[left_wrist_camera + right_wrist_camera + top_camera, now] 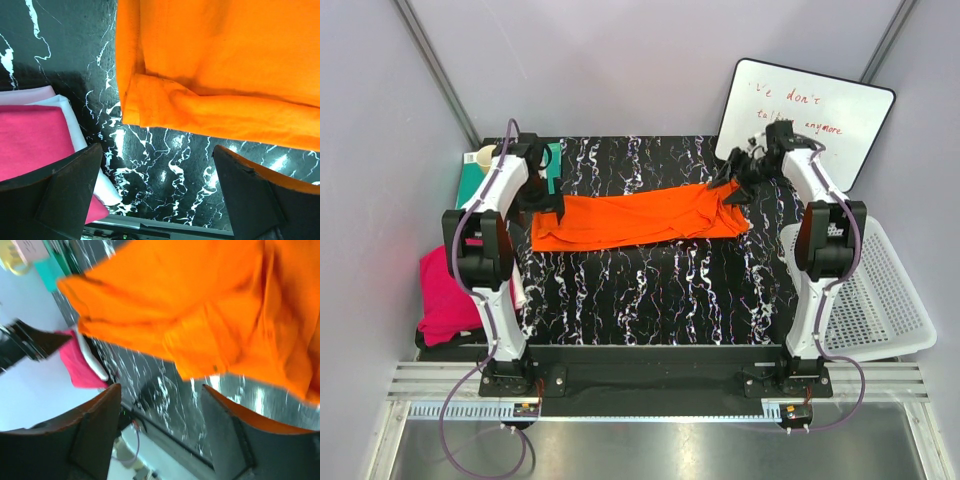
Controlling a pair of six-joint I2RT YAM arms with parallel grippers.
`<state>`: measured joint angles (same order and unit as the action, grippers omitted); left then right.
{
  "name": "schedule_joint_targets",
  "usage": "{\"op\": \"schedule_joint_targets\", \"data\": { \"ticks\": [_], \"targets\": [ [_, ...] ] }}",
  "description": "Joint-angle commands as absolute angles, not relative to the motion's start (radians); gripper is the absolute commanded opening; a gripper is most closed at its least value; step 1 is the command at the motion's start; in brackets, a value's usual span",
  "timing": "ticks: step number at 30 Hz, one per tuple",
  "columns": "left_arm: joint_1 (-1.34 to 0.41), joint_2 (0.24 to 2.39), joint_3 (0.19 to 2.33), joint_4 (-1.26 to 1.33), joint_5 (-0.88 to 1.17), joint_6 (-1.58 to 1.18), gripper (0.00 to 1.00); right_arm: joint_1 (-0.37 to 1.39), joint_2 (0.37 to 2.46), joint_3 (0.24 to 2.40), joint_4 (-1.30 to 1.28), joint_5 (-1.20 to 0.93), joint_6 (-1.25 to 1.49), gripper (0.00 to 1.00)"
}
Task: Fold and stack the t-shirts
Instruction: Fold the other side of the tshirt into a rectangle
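The magenta-pink t-shirt [445, 295] lies over the left edge of the table [650, 290]. The left gripper [157, 150], jaws spread and empty, hovers at the left end of the orange t-shirt [640, 220], which lies as a long strip; the right gripper [160, 390], less widely spread, hovers at the right end. Pinch all layers at both ends evenly before folding.

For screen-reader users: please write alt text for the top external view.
An orange t-shirt, folded into a long band, lies across a black marbled table, with the left tool at its left end and the right tool at its right end. A magenta t-shirt lies at the table's left edge; a white basket sits to the right.
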<state>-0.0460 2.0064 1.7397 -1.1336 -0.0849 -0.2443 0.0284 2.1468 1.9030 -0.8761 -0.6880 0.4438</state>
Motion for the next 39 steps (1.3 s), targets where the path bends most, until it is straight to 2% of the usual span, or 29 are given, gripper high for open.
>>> {"op": "schedule_joint_targets", "data": {
  "ticks": [1, 11, 25, 33, 39],
  "targets": [
    [-0.058, 1.956, 1.758, -1.127, -0.101, -0.218, 0.99, 0.034, 2.071, 1.682, -0.894, -0.698, 0.388, 0.67],
    [-0.071, 1.971, 1.744, -1.126, -0.075, -0.216, 0.99, 0.069, 2.089, 1.598, -0.868, -0.607, 0.368, 0.66],
    [-0.072, 1.971, 1.73, -1.12, -0.061, -0.212, 0.99, 0.078, 2.209, 1.781, -0.857, -0.569, 0.41, 0.59],
    [-0.072, 1.971, 1.721, -1.12, -0.083, -0.213, 0.99, 0.091, 2.25, 1.81, -0.859, -0.591, 0.419, 0.46],
    [-0.072, 1.974, 1.713, -1.121, -0.087, -0.216, 0.99, 0.092, 2.256, 1.81, -0.859, -0.614, 0.425, 0.43]
  ]
}}
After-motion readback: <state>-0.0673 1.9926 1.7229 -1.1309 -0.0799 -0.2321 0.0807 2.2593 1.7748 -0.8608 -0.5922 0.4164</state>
